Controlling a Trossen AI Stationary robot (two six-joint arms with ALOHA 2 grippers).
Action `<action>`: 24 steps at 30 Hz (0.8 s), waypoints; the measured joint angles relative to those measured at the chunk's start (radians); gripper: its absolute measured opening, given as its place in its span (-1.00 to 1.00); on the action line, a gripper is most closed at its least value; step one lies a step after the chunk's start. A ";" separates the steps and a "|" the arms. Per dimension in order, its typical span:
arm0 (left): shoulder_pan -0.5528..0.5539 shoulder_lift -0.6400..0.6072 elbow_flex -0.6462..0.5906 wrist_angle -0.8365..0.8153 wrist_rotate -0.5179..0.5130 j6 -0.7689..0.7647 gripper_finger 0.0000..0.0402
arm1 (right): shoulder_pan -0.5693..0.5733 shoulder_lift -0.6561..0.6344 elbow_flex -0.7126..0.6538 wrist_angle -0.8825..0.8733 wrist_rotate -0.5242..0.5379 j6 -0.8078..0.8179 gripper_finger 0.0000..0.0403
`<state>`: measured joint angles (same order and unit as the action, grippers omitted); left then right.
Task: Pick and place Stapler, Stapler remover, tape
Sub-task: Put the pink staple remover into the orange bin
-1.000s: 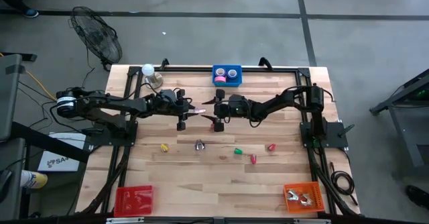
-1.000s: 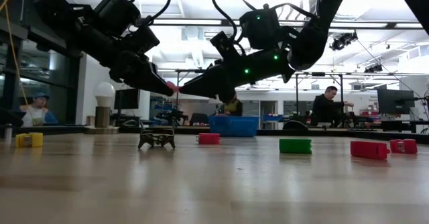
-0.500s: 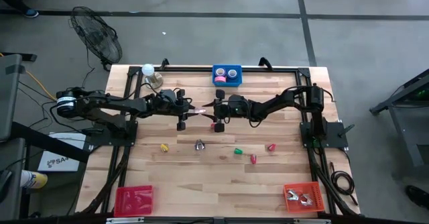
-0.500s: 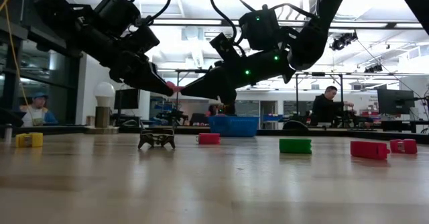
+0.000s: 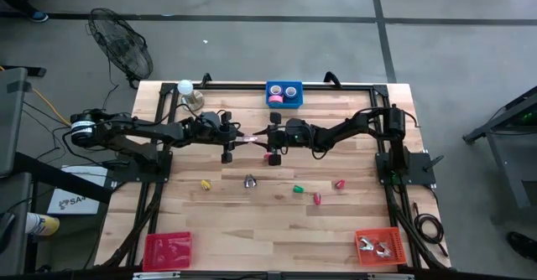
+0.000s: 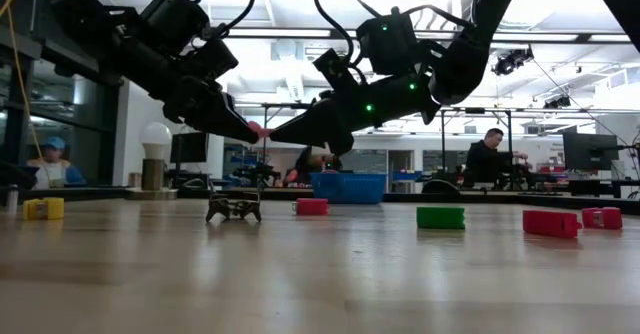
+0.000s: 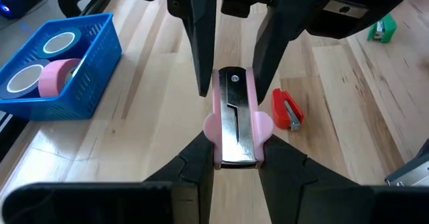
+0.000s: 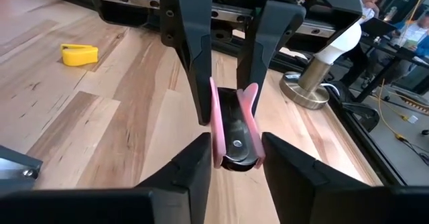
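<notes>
Mid-air handover above the tabletop [image 5: 252, 221]: the pink stapler [image 7: 235, 119] lies lengthwise between both — left end effector [image 5: 243, 138] pinches its 9 o'clock end, right end effector [image 5: 262, 135], fingers closing, straddles its 3 o'clock end.

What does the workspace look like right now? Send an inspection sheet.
Surface: wooden table, flat.
Job's things: pink stapler in the air at mid-table; loose staplers and one remover on the table; tape in the blue basket; red basket and orange basket at the near corners.
Clutter: lamp.
Grippers: left gripper shut on the pink stapler; right gripper at its other end.
Cables: coil at the table's right edge.
Surroundings: fan on the floor; seated person beyond the table.
</notes>
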<state>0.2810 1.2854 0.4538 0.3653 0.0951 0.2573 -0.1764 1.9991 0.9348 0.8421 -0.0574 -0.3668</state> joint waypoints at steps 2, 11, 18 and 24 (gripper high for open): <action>0.000 0.000 0.000 0.000 0.000 0.000 -0.55 | 0.000 0.000 0.000 0.000 -0.003 0.000 -0.45; 0.000 0.000 0.000 -0.002 0.004 0.001 -0.55 | 0.000 0.000 0.000 -0.001 -0.020 0.006 -0.58; 0.000 0.000 0.000 -0.002 0.006 -0.001 -0.52 | 0.000 0.000 0.000 -0.002 -0.021 0.026 -0.58; 0.000 0.000 0.000 -0.008 0.027 -0.007 -0.40 | 0.001 -0.002 0.000 -0.015 -0.006 0.026 -0.60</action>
<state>0.2813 1.2850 0.4538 0.3570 0.1223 0.2501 -0.1757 1.9975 0.9348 0.8275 -0.0633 -0.3405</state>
